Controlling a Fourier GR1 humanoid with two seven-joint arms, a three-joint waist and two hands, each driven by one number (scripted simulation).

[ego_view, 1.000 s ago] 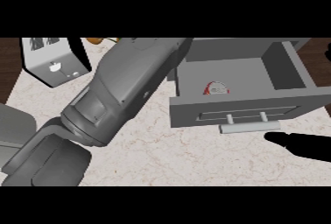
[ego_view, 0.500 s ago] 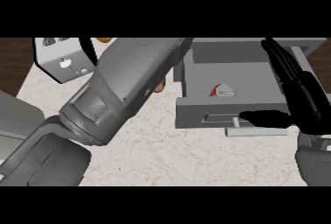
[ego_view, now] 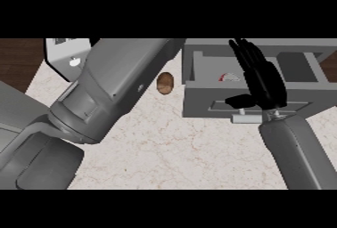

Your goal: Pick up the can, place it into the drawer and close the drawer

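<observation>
Head view only. The drawer stood open. The can was already inside it, near the middle of the compartment; upright or tipped, could not tell.

The right robot hand lay over the drawer's inside with its fingers straight and gripping nothing, just right of the can. Its thumb stuck out sideways at the drawer front, just above the handle.

The left forearm crossed the desk left of the drawer. The left robot hand did not show, so its state could not be told.

A brown oval thing sat on the desk just beside the drawer's left wall.

Judged stage: can placed, closing not yet done.

Risks:
- The fingers reached across the open compartment, so a push from there could catch the drawer walls or knock the can.
- The thumb could slip off the front or snag the handle, leaving the drawer part open.
- A quick shove could roll the can inside.
- The left forearm was near the drawer's left side and a swing could bump it.
</observation>
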